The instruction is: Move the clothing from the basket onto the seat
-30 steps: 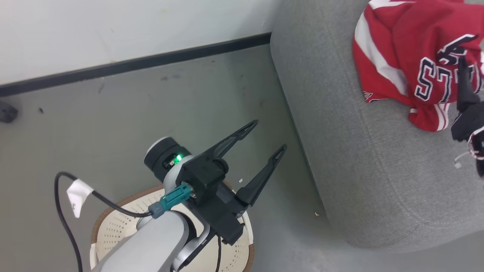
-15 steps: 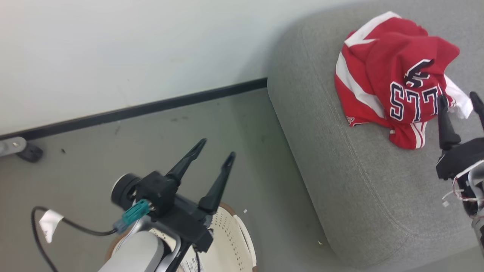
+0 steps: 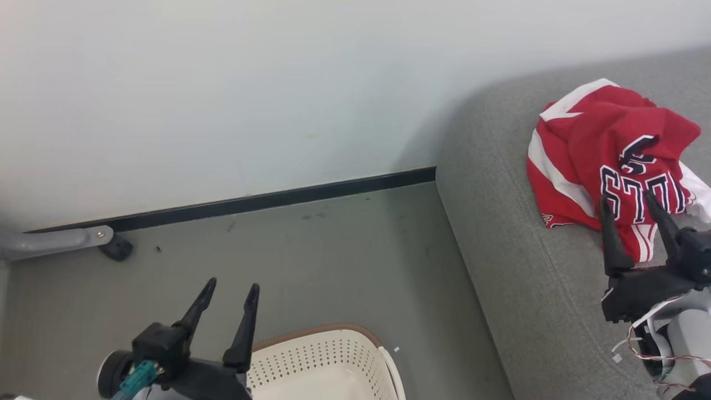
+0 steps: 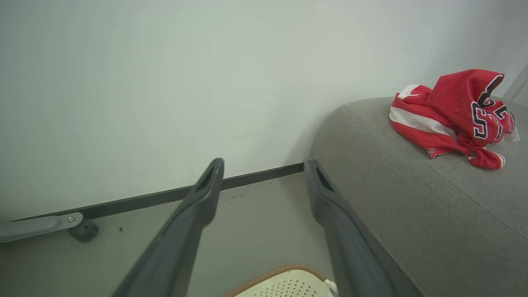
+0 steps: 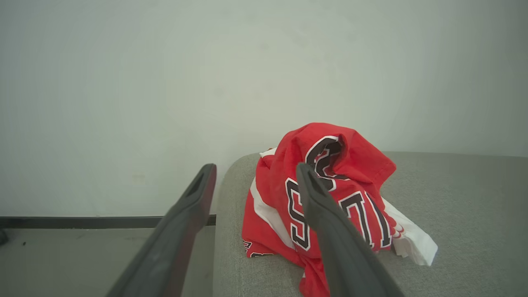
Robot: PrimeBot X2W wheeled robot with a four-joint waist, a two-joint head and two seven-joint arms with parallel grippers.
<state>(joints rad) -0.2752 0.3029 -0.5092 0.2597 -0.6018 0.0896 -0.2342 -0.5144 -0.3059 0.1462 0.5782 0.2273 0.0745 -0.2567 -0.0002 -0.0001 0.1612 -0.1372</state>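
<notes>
You see the clothing point(image 3: 589, 133) lying crumpled on the seat point(image 3: 527, 289), close to the wall. Your right tool point(image 3: 626, 197) hangs just beside it, fingers spread, gripping nothing. Your left tool point(image 3: 233, 284), likewise released, hovers beside the basket point(image 3: 316, 330) on the floor point(image 3: 344, 255).

floor point(image 3: 344, 261) open between wall point(image 3: 222, 100) and basket point(image 3: 316, 333) | seat point(image 3: 500, 233) side blocks right | clothing point(image 3: 589, 150) heaped on seat, bare cushion left of it | wheeled leg point(image 3: 66, 240) against wall, far left
</notes>
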